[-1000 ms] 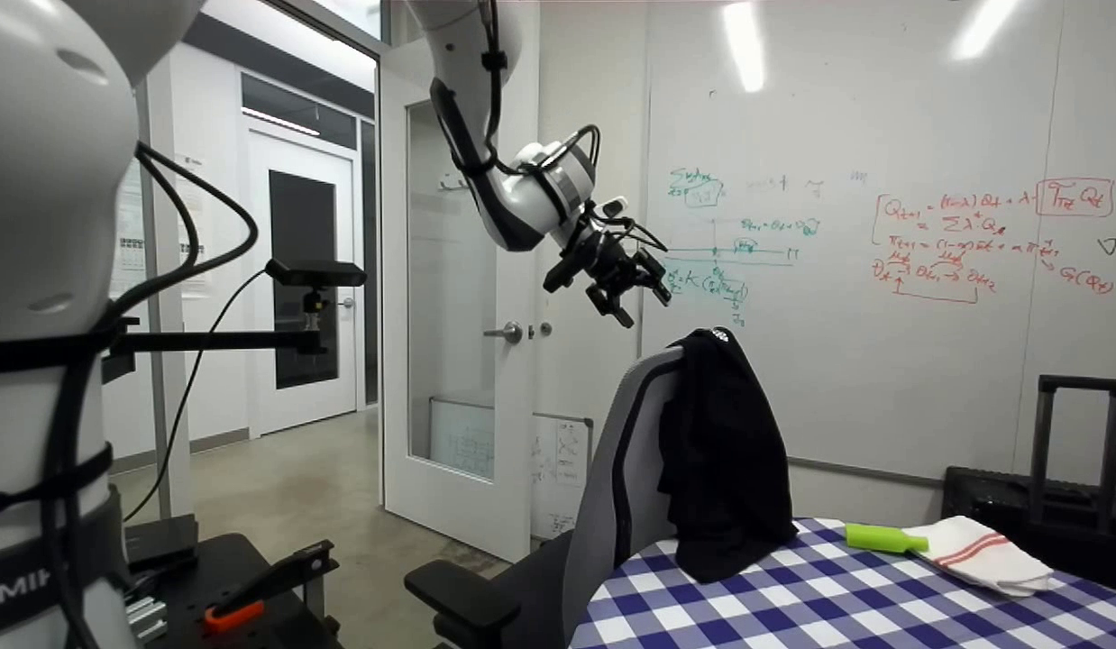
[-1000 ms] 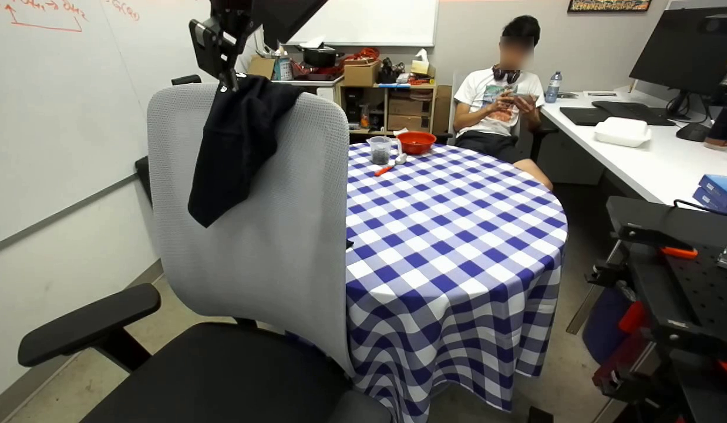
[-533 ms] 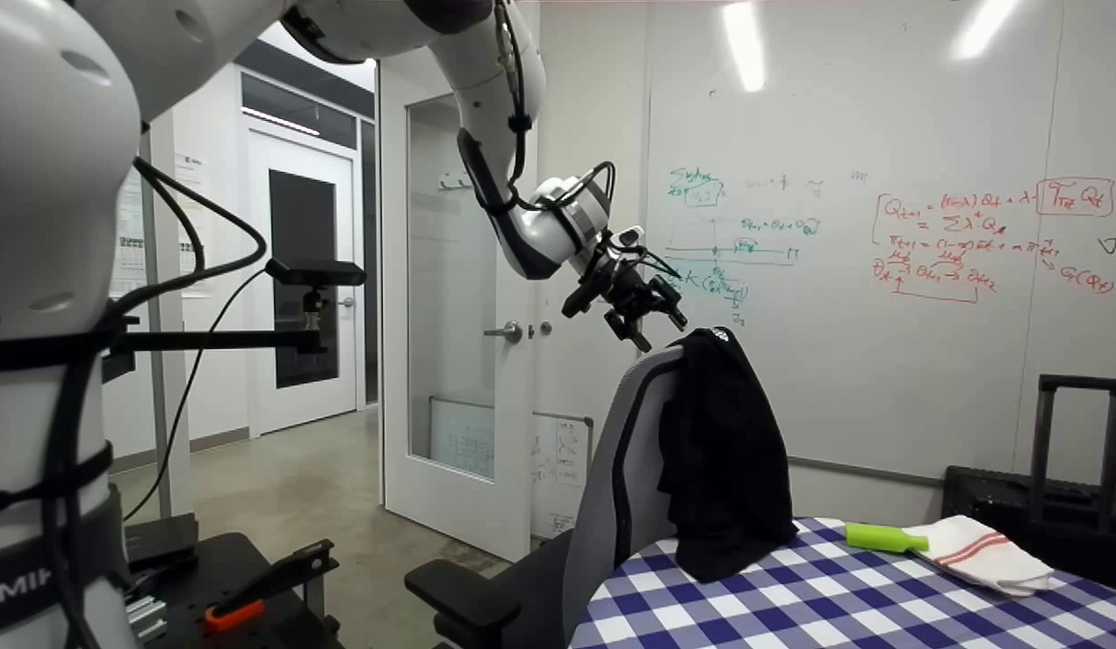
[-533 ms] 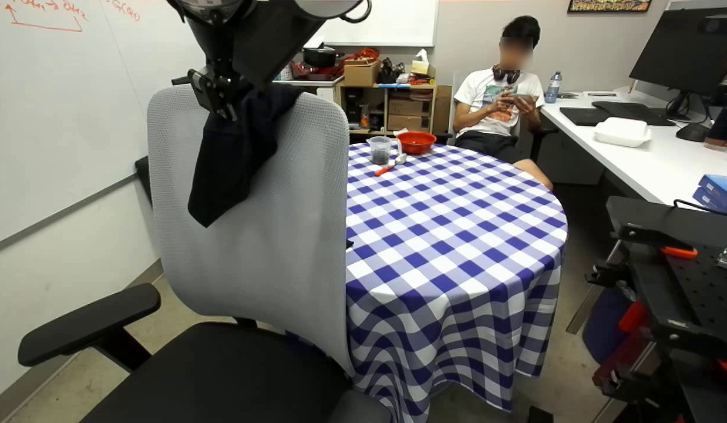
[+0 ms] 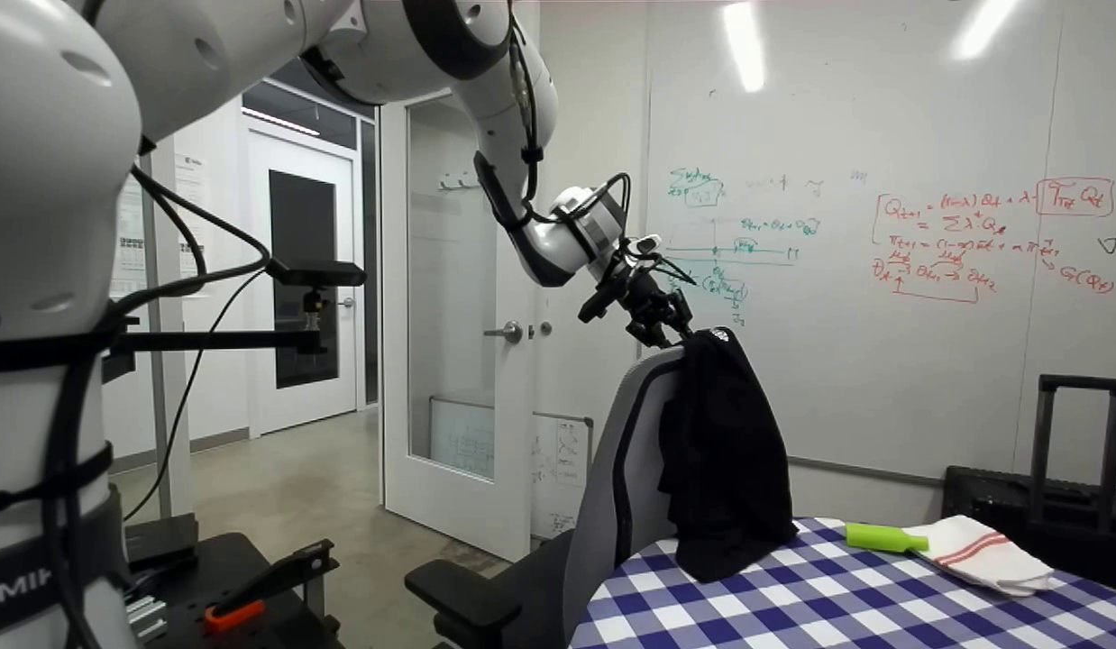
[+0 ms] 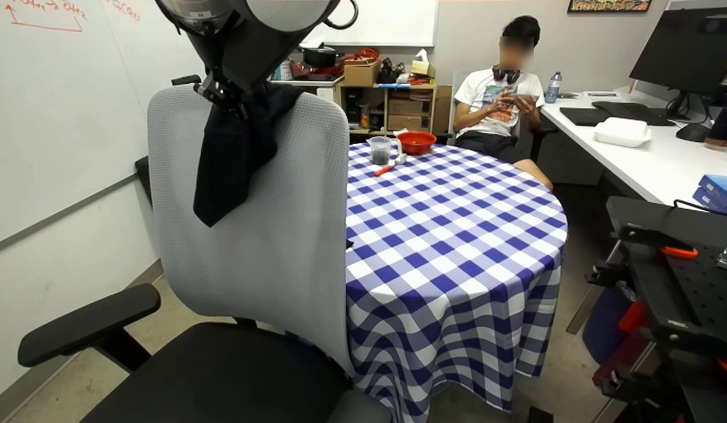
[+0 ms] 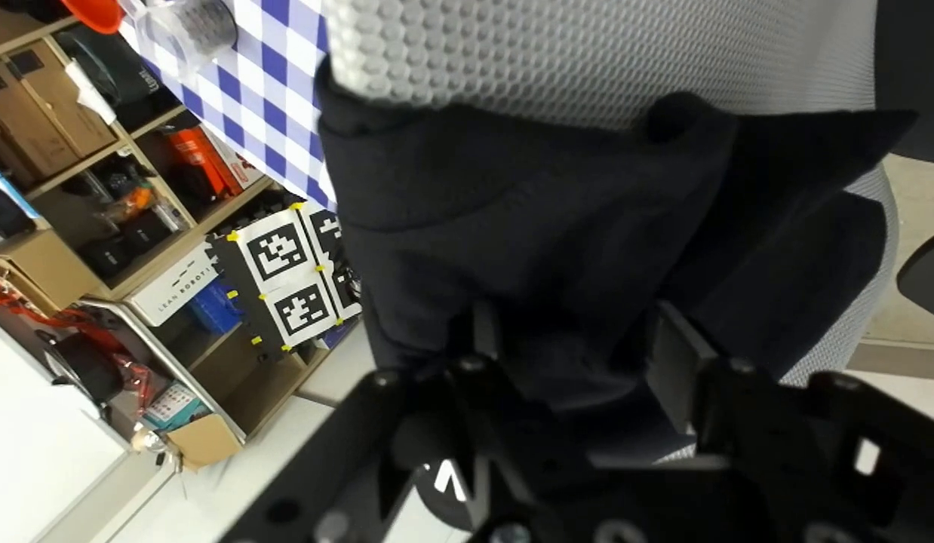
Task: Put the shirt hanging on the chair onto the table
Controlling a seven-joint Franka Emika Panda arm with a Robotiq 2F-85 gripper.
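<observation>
The black shirt [image 5: 729,460] is draped over the top of the grey chair [image 6: 305,247], one part hanging down the seat side and a longer part down toward the checked table [image 6: 457,217], its lower end touching the cloth. At the top of the backrest my gripper [image 5: 668,337] reaches down onto the shirt. In the wrist view, the dark fabric fills the space in front of and between the fingers [image 7: 677,362], which stand partway apart. A gap still shows between the pads, and the fingertips' far ends blend into the black cloth.
A green object [image 5: 887,538] and a folded white towel [image 5: 986,554] lie on the table. Farther along stand a red bowl [image 6: 416,143] and a clear cup [image 6: 380,151], with a red-handled spoon [image 6: 390,166]. A person [image 6: 498,100] sits beyond the table.
The arm has come down and forward onto the shirt at the backrest's top. My fingers have drawn closer together, and the shirt's seat-side corner has shifted slightly.
</observation>
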